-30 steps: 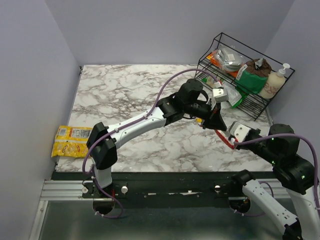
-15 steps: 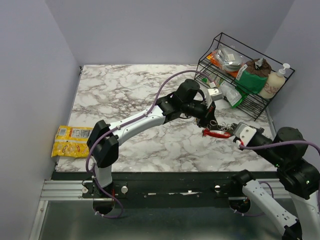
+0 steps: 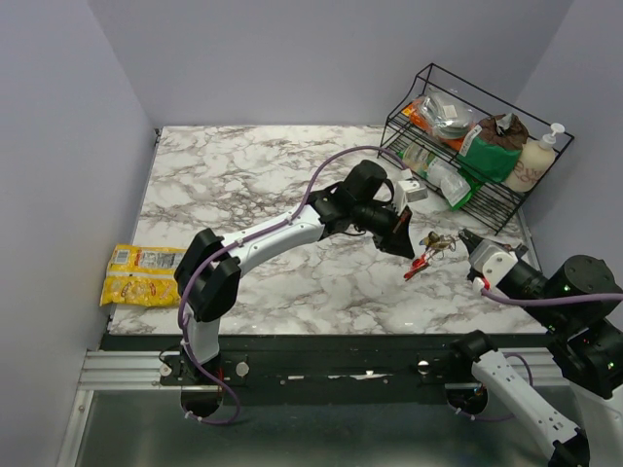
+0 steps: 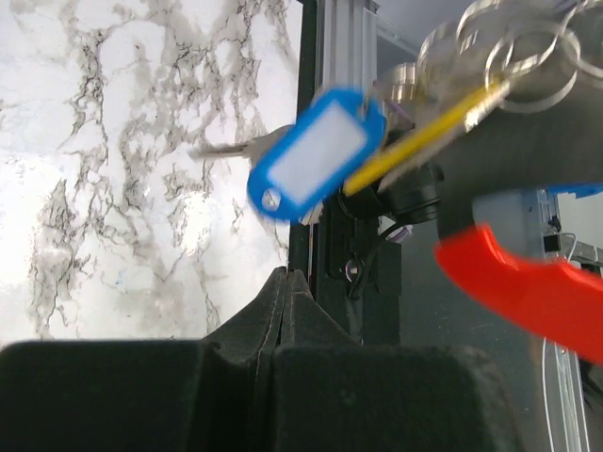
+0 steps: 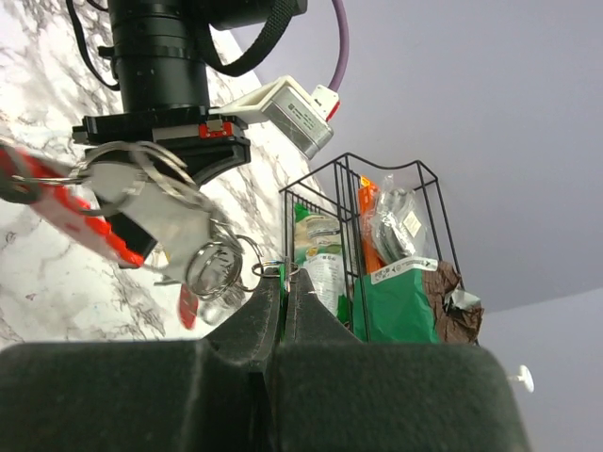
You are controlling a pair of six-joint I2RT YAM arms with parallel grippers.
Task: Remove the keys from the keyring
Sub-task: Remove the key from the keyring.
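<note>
Red plastic and grey metal, the keyring [image 3: 418, 267] sits between the two grippers over the right part of the marble table [image 3: 243, 175], with the keys [image 3: 435, 242] bunched at its far end. From above it cannot be told whether it hangs free or touches the table. Its long axis runs diagonally, red end near and left, key end far and right.

The left gripper [image 3: 403, 243] lies just left of the bunch. The right gripper [image 3: 463, 234] lies to its right and a little farther off, so the left arm is the nearer.

Left wrist view: fingers clenched tip to tip, nothing seen between them. A blue tag [image 4: 316, 155] and a yellow tag [image 4: 424, 132], both blurred, float beyond the tips.

Right wrist view: fingers likewise clenched. A small wire ring [image 5: 268, 268] stands exactly at their tips and links back to the bunch. Whether it is pinched or merely touching cannot be told.

Judgement: the coming move turns on that link. If the ring is gripped, drawing the right arm rightward, along the axis and away from the left gripper, would tension it. Otherwise the left gripper must open and reach right for a key.
</note>
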